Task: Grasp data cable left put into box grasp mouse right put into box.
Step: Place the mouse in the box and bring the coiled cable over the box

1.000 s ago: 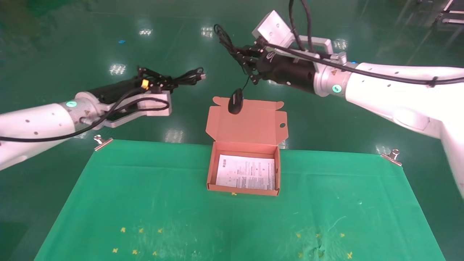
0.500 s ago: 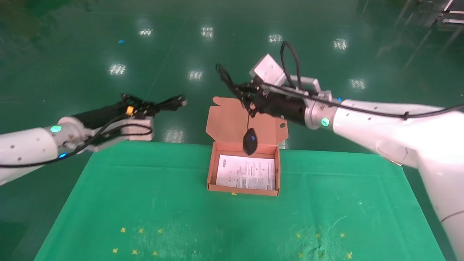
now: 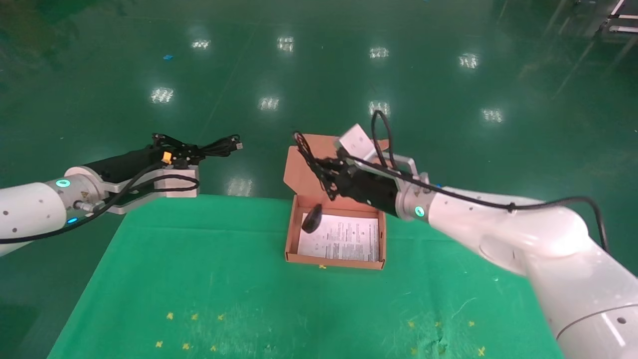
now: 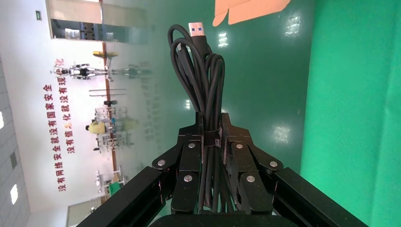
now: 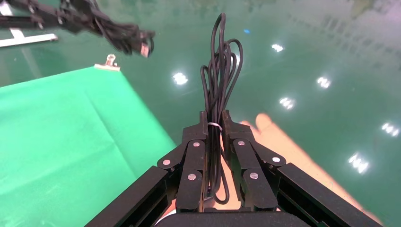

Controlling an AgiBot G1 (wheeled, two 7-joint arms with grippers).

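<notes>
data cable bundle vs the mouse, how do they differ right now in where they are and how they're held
The black data cable bundle sits clamped across its middle in the left gripper, off the table's left far corner; the black oval mouse dangles by its cord from the right gripper.
The cable is well clear of the salmon-orange cardboard box; the mouse hangs low over the box's left inside.
The cable shows a silver plug; the mouse's bunched cord does not.
Both are black and gripped.
</notes>
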